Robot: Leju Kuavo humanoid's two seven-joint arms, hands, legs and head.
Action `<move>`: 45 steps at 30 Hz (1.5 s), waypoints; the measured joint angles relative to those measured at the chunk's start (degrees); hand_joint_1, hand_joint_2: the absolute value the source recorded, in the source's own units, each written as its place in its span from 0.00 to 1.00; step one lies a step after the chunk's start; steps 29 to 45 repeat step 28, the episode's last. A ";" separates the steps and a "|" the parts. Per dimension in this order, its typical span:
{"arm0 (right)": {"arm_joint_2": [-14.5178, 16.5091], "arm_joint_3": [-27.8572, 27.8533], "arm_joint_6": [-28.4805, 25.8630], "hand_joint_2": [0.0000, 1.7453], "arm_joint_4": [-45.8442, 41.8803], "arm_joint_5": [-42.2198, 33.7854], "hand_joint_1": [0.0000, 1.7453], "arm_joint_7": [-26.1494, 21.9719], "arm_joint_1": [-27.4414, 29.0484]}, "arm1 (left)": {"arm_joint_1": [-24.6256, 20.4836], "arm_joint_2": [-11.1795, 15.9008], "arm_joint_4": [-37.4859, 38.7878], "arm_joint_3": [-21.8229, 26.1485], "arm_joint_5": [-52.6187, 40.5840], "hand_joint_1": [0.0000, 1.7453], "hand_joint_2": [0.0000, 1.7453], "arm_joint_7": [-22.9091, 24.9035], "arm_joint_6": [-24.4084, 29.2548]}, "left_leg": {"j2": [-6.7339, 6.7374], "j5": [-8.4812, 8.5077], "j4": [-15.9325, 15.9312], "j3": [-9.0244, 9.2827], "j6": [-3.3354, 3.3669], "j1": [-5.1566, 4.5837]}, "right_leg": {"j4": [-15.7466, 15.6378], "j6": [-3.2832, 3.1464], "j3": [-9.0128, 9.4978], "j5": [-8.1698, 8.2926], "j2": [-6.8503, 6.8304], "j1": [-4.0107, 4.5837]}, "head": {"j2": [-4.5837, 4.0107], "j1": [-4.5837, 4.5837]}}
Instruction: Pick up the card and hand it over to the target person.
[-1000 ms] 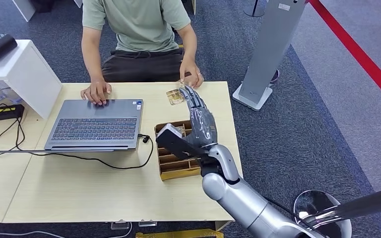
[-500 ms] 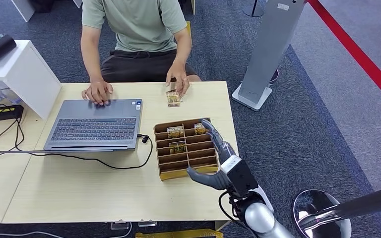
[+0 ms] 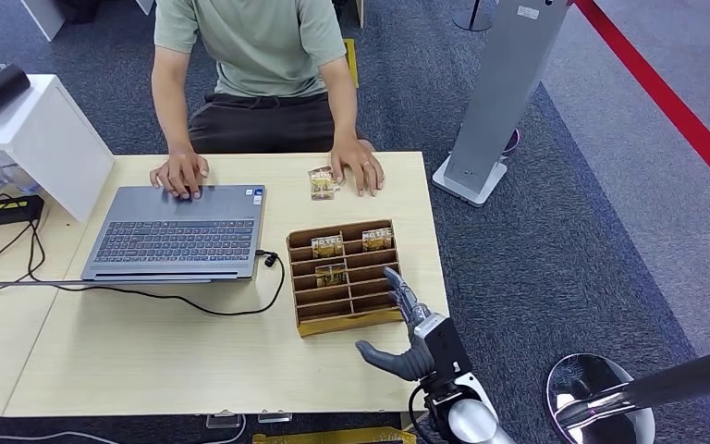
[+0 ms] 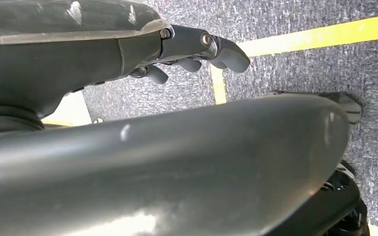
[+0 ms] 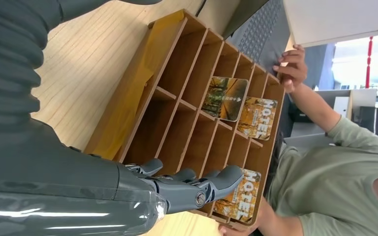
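We take the wooden card rack on the desk as our landmark. Our right hand hangs just off the rack's near right corner, at the desk's edge, fingers loosely spread and thumb held apart, holding nothing. From the right wrist we see those fingers lying across the rack's slots without gripping anything.

The card lies flat on the desk beyond the rack's far side, just beside the person's hand, which rests palm down on the wood; whether that hand touches the card we cannot tell. Its print is too small for us to read.

Inside the rack three more cards stand in the slots. Two in the far row, one left and one right, carry the word "NOTEL" in white letters on an orange-brown picture. The third card, one row nearer us, shows a similar picture with small white writing we cannot make out.

Left of the rack sits an open grey laptop, the person's other hand on its far edge.

Our left hand hangs over grey carpet crossed by a yellow line, fingers curled slightly inward, nothing in them; whether they are fully closed we cannot tell.
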 joint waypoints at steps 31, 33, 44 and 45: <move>-0.10 -0.66 -1.05 1.00 -0.44 0.84 0.00 0.29 0.83 | -0.01 0.03 0.03 -0.45 -0.20 0.00 0.00 0.13 -0.13 | -0.08 -0.04 0.10 -0.07 0.00 0.01 | 0.08 0.01 -0.04 -0.06 -0.08 0.00 | 0.00 0.00; -0.10 -0.66 -1.05 1.00 -0.44 0.84 0.00 0.29 0.83 | -0.01 0.03 0.03 -0.45 -0.20 0.00 0.00 0.13 -0.13 | -0.08 -0.04 0.10 -0.07 0.00 0.01 | 0.08 0.01 -0.04 -0.06 -0.08 0.00 | 0.00 0.00; -0.10 -0.66 -1.05 1.00 -0.44 0.84 0.00 0.29 0.83 | -0.01 0.03 0.03 -0.45 -0.20 0.00 0.00 0.13 -0.13 | -0.08 -0.04 0.10 -0.07 0.00 0.01 | 0.08 0.01 -0.04 -0.06 -0.08 0.00 | 0.00 0.00; -0.10 -0.66 -1.05 1.00 -0.44 0.84 0.00 0.29 0.83 | -0.01 0.03 0.03 -0.45 -0.20 0.00 0.00 0.13 -0.13 | -0.08 -0.04 0.10 -0.07 0.00 0.01 | 0.08 0.01 -0.04 -0.06 -0.08 0.00 | 0.00 0.00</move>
